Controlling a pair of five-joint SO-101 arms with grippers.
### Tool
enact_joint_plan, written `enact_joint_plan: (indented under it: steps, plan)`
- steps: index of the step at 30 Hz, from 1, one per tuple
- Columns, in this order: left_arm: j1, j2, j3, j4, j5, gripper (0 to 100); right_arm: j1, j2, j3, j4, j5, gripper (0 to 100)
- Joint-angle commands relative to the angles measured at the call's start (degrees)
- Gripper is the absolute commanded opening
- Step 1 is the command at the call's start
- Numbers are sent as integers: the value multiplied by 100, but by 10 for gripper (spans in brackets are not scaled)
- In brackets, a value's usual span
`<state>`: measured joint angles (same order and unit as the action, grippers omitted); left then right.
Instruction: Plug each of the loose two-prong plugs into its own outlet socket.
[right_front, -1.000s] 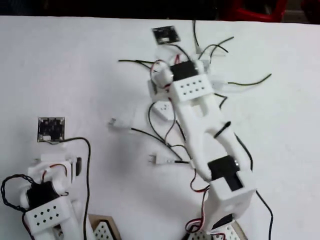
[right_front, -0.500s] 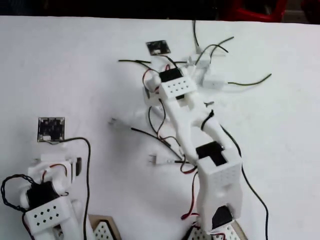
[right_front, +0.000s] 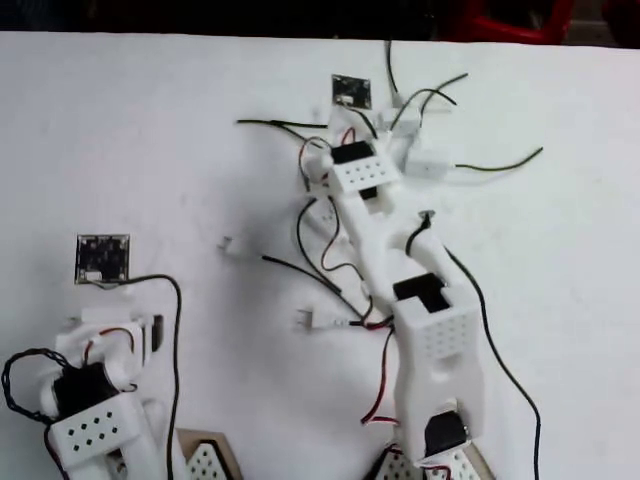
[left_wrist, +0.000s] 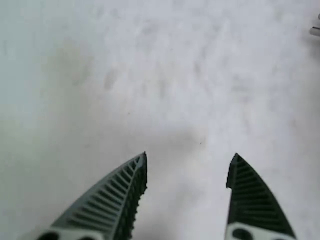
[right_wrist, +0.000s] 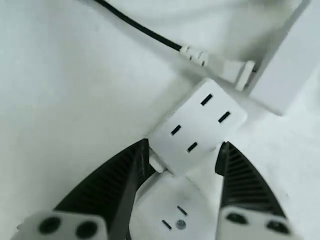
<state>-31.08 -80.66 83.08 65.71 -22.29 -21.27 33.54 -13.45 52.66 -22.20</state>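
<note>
White worktop (right_front: 120, 130): right hand (right_wrist: 183, 145), open, straddles an outlet block (right_wrist: 200, 125), probably to grip or steady it; loose plug (right_front: 308, 320) lies close by. Left hand (left_wrist: 189, 157), open, hangs above the worktop.

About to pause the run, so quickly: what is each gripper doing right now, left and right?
Left gripper: open, holding nothing, over the table.
Right gripper: open, straddling a white outlet block.

A wide stretch of table (right_front: 180, 170) gives the left gripper (left_wrist: 189, 156) room ahead. The right gripper (right_wrist: 183, 144) straddles a socket block (right_wrist: 197, 125), hemmed by a corded plug (right_wrist: 235, 70) and looping black cords (right_front: 300, 270).
</note>
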Motion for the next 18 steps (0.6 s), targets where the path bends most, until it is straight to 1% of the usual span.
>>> enact_joint_plan:
  steps: [1,5,11,14,18]
  plan:
    - [-22,-66,-18,-123,26,263,84,-4,-264,-259,-220,215]
    - [-31,-66,-9,-123,26,263,101,127,-299,-347,-308,215]
    - [-31,-66,-9,-123,26,261,242,673,-738,-268,-290,212]
    - [-31,-66,-9,-123,26,261,242,963,-1064,207,-273,206]
    - [-22,-66,-9,-123,26,260,259,1095,-1618,945,-264,123]
